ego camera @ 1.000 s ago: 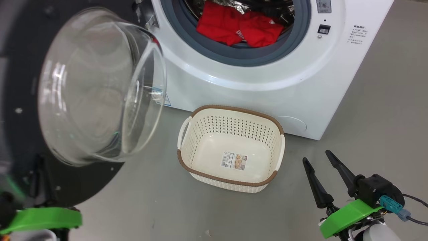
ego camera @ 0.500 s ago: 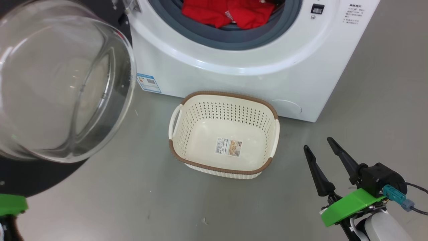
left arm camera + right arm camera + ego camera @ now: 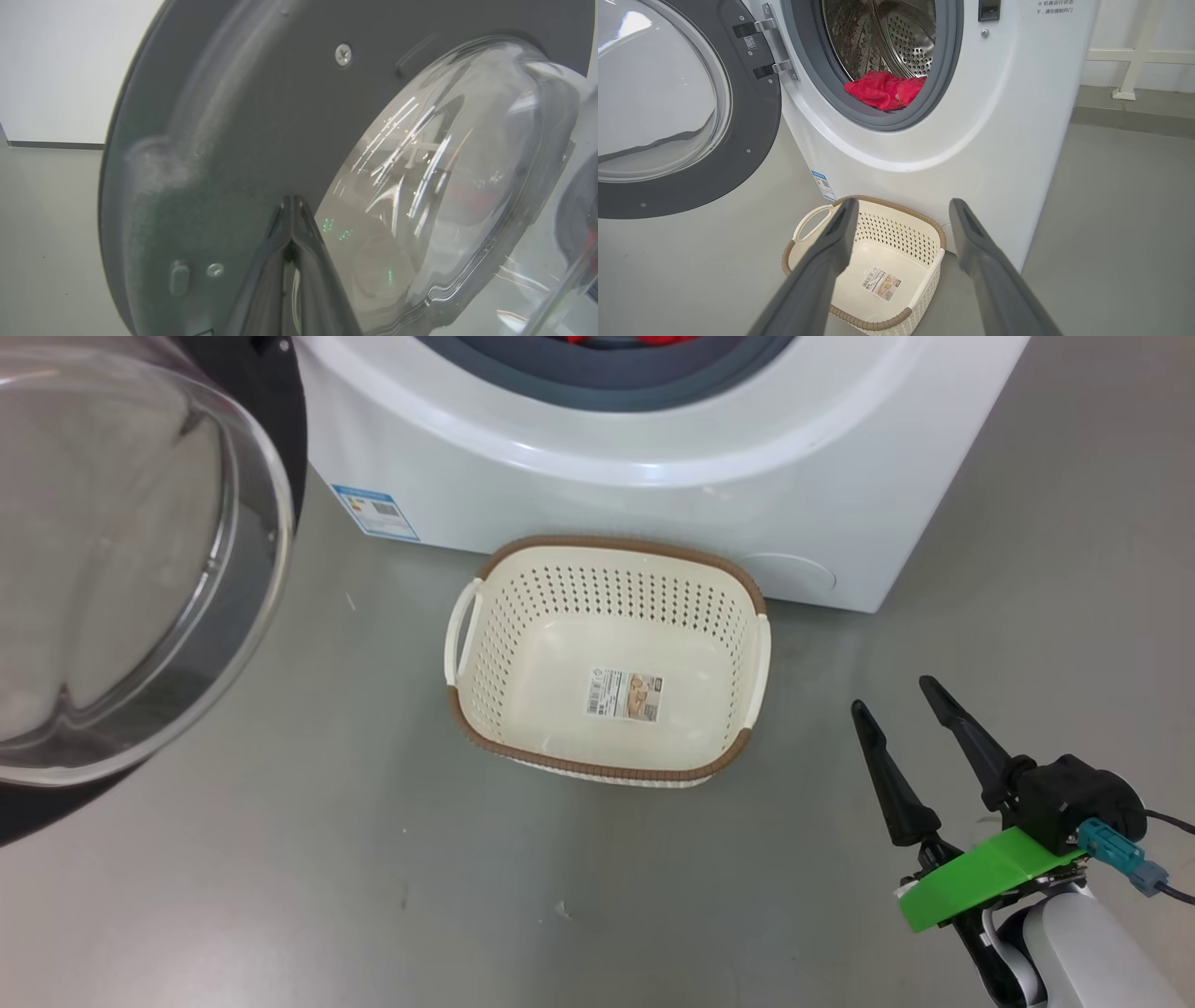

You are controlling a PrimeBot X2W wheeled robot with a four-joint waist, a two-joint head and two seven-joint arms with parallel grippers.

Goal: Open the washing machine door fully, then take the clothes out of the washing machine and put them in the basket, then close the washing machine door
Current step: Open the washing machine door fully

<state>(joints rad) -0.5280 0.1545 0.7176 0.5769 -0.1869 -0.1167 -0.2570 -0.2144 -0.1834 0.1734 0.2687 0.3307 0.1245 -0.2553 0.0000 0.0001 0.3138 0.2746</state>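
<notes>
Black-ringed glass door [image 3: 756,121] open at nine o'clock; red fabric clothes [image 3: 885,91] inside white washing machine [image 3: 980,121], cream perforated basket [image 3: 607,542] empty; right gripper [image 3: 889,695] spread, left gripper [image 3: 292,201] pressed together.

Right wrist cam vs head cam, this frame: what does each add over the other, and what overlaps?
Right wrist adds the inside of the steel drum and the door hinges. Head adds the green bracket and teal connector behind the right tool. Both: basket, washing machine, washing machine door swung open, right tool open, red clothes (a sliver at the head view's top edge).
</notes>
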